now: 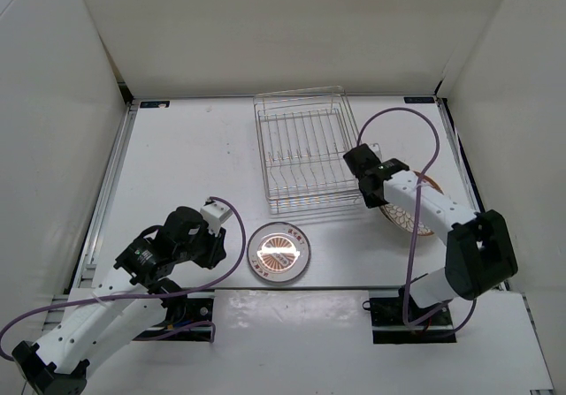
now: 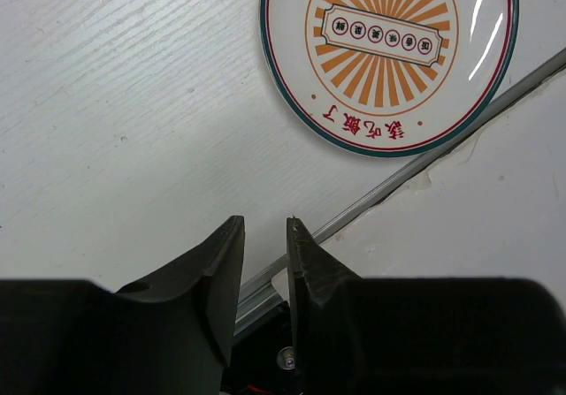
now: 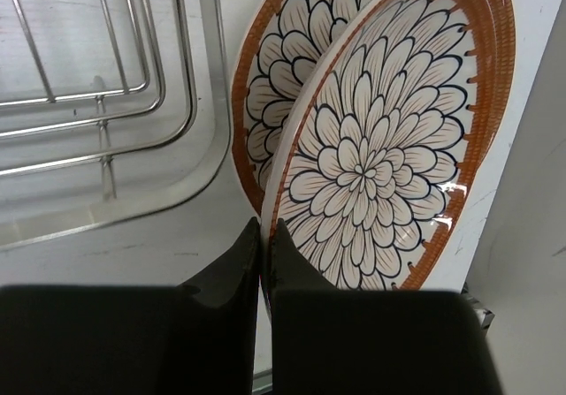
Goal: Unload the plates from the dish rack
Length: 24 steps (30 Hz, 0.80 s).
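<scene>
The silver wire dish rack [image 1: 262, 148] stands at the back middle of the table, and I see no plates in it. A grey-rimmed plate [image 1: 279, 253] with an orange sunburst centre [image 2: 389, 50] lies flat near the front edge. My left gripper [image 2: 265, 231] hovers just left of it, open, with nothing between its fingers. Right of the rack [image 3: 217, 103], my right gripper [image 3: 266, 231] is shut on the rim of a brown-rimmed petal plate [image 3: 380, 148]. It holds that plate tilted over a second brown-rimmed plate [image 3: 274, 68] lying on the table [image 1: 400, 221].
White walls close in the table on three sides. A metal rail [image 2: 442, 139] runs along the front edge close to the grey-rimmed plate. A purple cable [image 1: 416, 117] loops up from the right arm beside the rack.
</scene>
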Each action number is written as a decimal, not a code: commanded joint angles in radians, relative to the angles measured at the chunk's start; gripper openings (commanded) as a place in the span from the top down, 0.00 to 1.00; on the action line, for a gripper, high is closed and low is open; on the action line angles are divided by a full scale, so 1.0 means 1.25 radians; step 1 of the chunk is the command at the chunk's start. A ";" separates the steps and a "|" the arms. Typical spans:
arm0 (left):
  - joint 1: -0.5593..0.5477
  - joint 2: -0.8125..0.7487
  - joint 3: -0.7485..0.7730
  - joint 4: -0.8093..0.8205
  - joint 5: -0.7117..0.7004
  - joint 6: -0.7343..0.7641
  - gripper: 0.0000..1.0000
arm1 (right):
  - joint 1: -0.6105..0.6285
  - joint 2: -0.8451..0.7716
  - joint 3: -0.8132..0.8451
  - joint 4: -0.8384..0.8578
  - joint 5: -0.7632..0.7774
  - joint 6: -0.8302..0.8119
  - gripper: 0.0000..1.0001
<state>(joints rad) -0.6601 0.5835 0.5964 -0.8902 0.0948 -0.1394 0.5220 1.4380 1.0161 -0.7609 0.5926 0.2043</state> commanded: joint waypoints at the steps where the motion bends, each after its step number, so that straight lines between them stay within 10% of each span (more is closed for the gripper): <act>1: 0.005 -0.004 0.000 -0.001 0.016 -0.004 0.62 | -0.014 0.010 0.031 0.031 0.099 -0.044 1.00; 4: 0.004 0.000 0.000 0.002 0.020 -0.004 0.61 | -0.018 0.052 0.050 0.021 0.108 -0.040 1.00; 8: 0.004 0.001 0.000 0.002 0.028 -0.003 0.60 | -0.021 0.100 0.065 0.007 0.136 -0.016 0.51; 11: 0.003 -0.002 0.000 0.005 0.027 -0.003 0.59 | -0.019 0.101 0.087 -0.024 0.148 0.009 0.39; 24: 0.003 0.018 0.001 -0.006 0.025 -0.003 0.56 | -0.016 -0.148 0.067 -0.098 -0.105 0.022 0.24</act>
<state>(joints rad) -0.6601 0.6044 0.5964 -0.8902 0.1184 -0.1394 0.5034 1.3045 1.1397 -0.8330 0.6071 0.2089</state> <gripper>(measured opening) 0.433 0.754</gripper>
